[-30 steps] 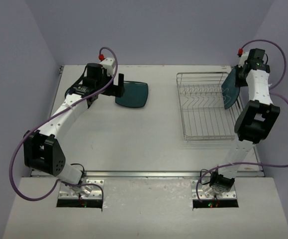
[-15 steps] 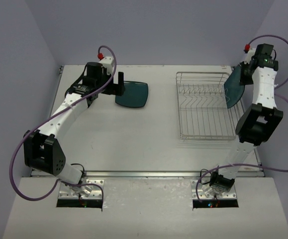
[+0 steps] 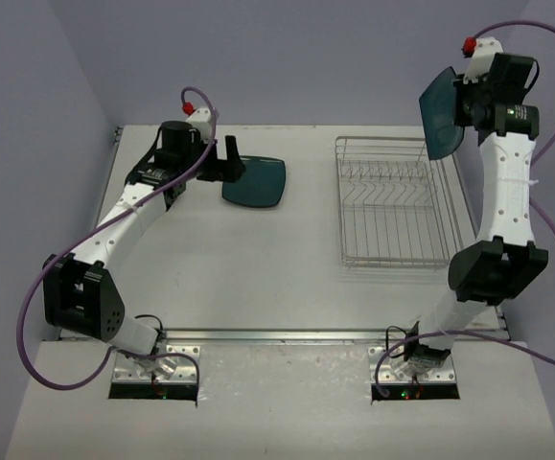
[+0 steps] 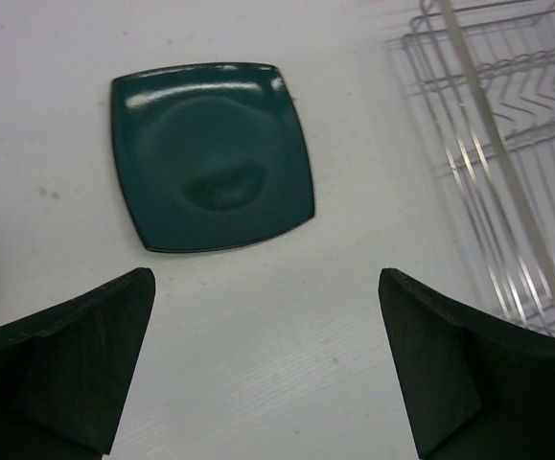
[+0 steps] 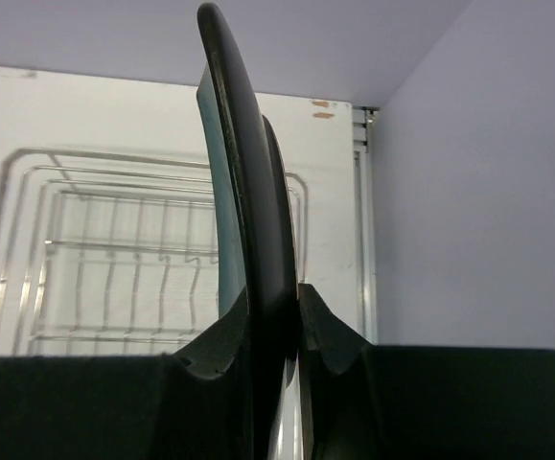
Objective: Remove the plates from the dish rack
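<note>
Right pincer (image 3: 463,103) is clamped narrowly on the rim of a dark-teal plate (image 3: 438,113), holding it on edge in the air, high over the far right corner of the dish rack (image 3: 392,206). In the right wrist view the two fingers (image 5: 210,350) press from either side on the lower edge of this held plate (image 5: 243,192), which rises straight up between them and is seen almost edge-on. The silver wire rack (image 5: 114,259) lies well below and to its left. The plate touches neither the rack nor the bench (image 3: 258,278).

On the other side, the left pincer (image 3: 221,161) stands wide open and grips nothing. It hangs over the far left part of the bench, just beside a second dark-teal plate (image 3: 256,180). That rounded-square plate lies flat on the bench, well apart from the rack. In the left wrist view the flat plate (image 4: 210,153) sits beyond the spread fingertips of the left pincer (image 4: 265,280), clear of both, with the rack (image 4: 507,144) at the right edge of that picture.

The rack rests on the right half of the bench, its upright tines running in rows across the grid base.
</note>
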Robot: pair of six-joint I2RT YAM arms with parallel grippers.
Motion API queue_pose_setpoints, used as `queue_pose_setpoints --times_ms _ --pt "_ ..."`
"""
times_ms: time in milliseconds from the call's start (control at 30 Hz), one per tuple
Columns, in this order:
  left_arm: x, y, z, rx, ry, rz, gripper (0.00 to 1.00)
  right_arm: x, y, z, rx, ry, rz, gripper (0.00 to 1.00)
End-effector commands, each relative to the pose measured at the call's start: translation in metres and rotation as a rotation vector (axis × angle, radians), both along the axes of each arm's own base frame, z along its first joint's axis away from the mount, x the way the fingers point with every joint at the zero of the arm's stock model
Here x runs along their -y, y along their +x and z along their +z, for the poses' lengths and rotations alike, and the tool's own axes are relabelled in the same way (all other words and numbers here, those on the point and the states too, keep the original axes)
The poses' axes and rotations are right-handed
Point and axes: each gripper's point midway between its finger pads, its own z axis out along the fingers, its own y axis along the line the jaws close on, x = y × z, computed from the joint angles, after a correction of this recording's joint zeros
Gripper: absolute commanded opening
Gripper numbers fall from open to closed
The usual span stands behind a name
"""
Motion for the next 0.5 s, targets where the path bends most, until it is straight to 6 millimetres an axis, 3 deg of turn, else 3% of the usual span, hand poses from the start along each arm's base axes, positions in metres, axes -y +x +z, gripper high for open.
queue_pose_setpoints --times_ms 0,67,100,233,300,367,467 --pt "0.038 -0.029 0.051 0.103 -0.362 -0.233 1.00 -0.048 -0.019 0.086 0.279 0.248 0.113 0.00" --pt "0.055 -0.048 0.067 0.129 -0.521 -0.358 1.00 -0.097 -0.036 0.063 0.223 0.479 0.269 0.00" --pt "0.060 -0.057 0.059 0.091 -0.573 -0.389 0.99 -0.112 -0.043 0.055 0.203 0.567 0.308 0.00" --pt "0.076 -0.082 0.061 0.002 -0.780 -0.467 0.97 -0.171 -0.062 0.046 0.135 0.978 0.441 0.00" --pt "0.086 -0.092 0.062 0.007 -0.826 -0.498 0.97 -0.205 -0.077 0.030 0.076 1.103 0.526 0.00" --pt "0.099 -0.099 0.062 0.003 -0.836 -0.530 0.98 -0.226 -0.089 0.020 0.042 1.117 0.576 0.00" --pt "0.117 -0.105 0.059 -0.030 -0.851 -0.566 0.98 -0.239 -0.100 0.016 0.012 1.151 0.607 0.00"
